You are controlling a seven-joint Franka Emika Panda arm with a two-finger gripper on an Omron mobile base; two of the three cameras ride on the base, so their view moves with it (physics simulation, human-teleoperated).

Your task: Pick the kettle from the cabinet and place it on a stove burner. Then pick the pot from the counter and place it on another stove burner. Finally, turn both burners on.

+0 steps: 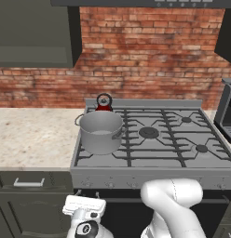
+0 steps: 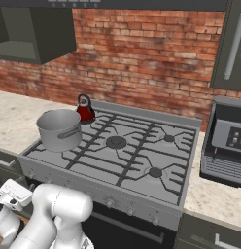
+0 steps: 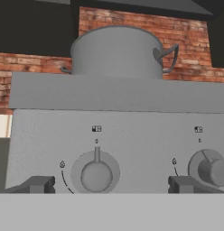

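The grey pot [image 1: 100, 131] stands on the stove's front left burner. Just behind it, the small red kettle [image 1: 104, 103] sits on the back left burner. Other burners [image 1: 149, 132] lie bare under the black grates. My gripper [image 1: 87, 195] hangs low in front of the stove's knob panel, open. In the hand view the gripper [image 3: 110, 184] faces the panel, its fingertips [image 3: 39, 184] straddling a knob [image 3: 95, 173] whose pointer stands straight up. A second knob [image 3: 211, 169] to its right has its pointer leaning left. The pot [image 3: 116, 52] rises above the panel.
The beige counter [image 1: 33, 135] runs left of the stove, with the dark wall cabinet [image 1: 33, 32] above it. A coffee machine [image 2: 229, 146] stands on the counter to the right. Base cabinets with a short handle [image 1: 29, 182] sit left of my hand.
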